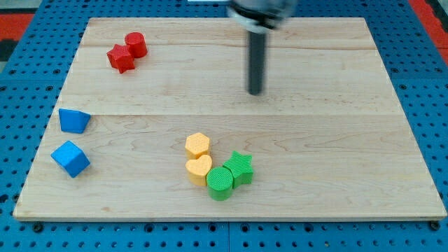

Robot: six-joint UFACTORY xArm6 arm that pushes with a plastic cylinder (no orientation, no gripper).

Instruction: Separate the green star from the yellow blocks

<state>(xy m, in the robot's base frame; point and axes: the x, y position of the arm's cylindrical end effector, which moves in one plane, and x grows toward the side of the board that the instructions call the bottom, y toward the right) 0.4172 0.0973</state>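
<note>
The green star-shaped block (241,166) sits well below my tip (256,92), toward the view's bottom, touching the round green block (220,183). Just left of it lie the yellow heart-shaped block (199,169) and yellow hexagonal block (198,145), close by. My tip, a plain rod with nothing to open or close, stands clear of all blocks on the wooden board (336,140). Separation looks not yet begun.

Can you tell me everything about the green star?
The green star is a small, chunky block with ridged sides, plastic by its look, lying flat on the wooden board near the view's bottom. A green round block presses against its lower left. The yellow blocks sit just left. My tip is far above it.
</note>
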